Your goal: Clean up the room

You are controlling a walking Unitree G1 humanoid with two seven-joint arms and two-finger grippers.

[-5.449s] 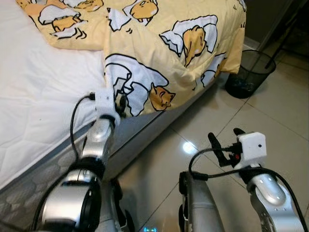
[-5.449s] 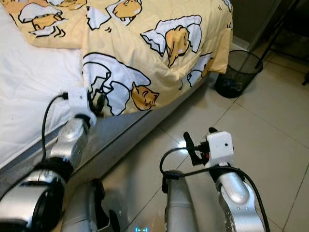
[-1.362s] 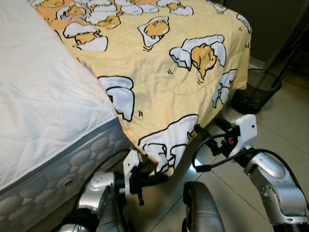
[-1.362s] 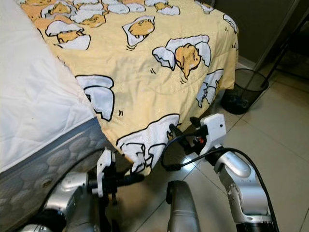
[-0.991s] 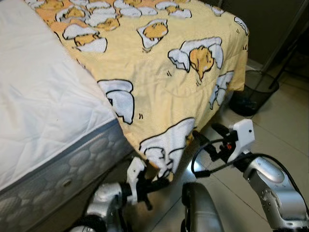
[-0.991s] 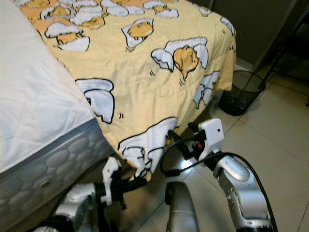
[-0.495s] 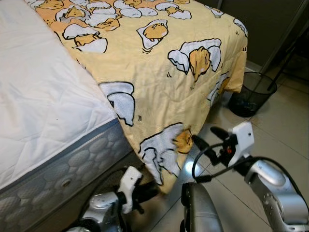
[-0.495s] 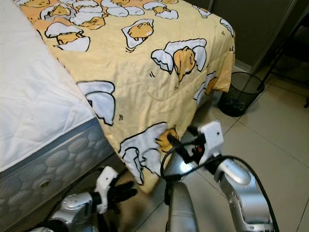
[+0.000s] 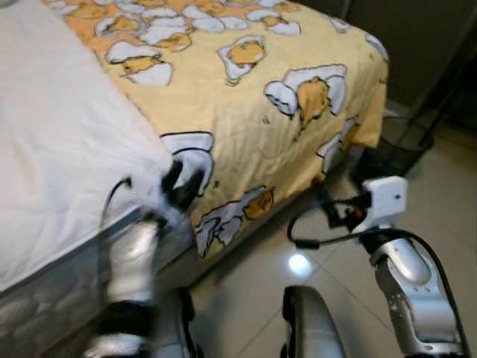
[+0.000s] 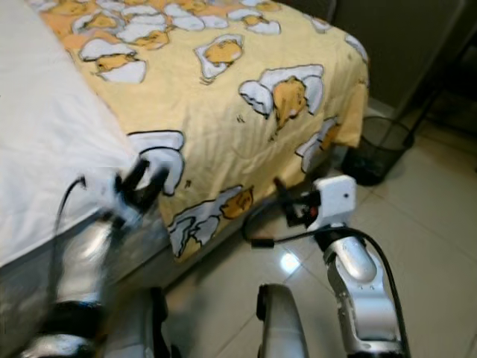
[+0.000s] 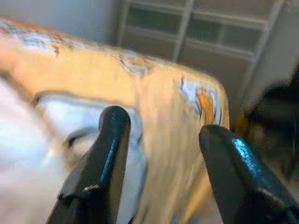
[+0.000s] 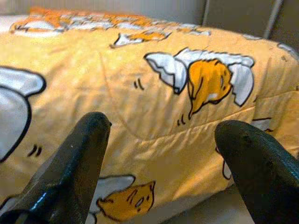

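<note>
A yellow blanket (image 9: 246,97) printed with cartoon eggs covers the far part of the bed, and its corner (image 9: 223,224) hangs over the side. The white mattress (image 9: 52,149) is bare on the left. My left gripper (image 9: 185,177) is raised at the mattress edge, right by the blanket's border, blurred. In the left wrist view the left gripper (image 11: 163,123) is open, with the blanket just ahead of its fingers. My right gripper (image 9: 328,207) hovers above the floor beside the hanging blanket; in the right wrist view it (image 12: 166,123) is open and faces the blanket's side.
A black mesh waste bin (image 9: 399,138) stands on the tiled floor (image 9: 447,194) past the bed's corner. A dark stand's legs (image 10: 447,67) rise at the far right. Glossy floor lies open to the right of the bed.
My left arm has swung up from low beside the bed to the mattress edge. The blanket's corner now hangs free. The right gripper has shifted slightly towards the bed.
</note>
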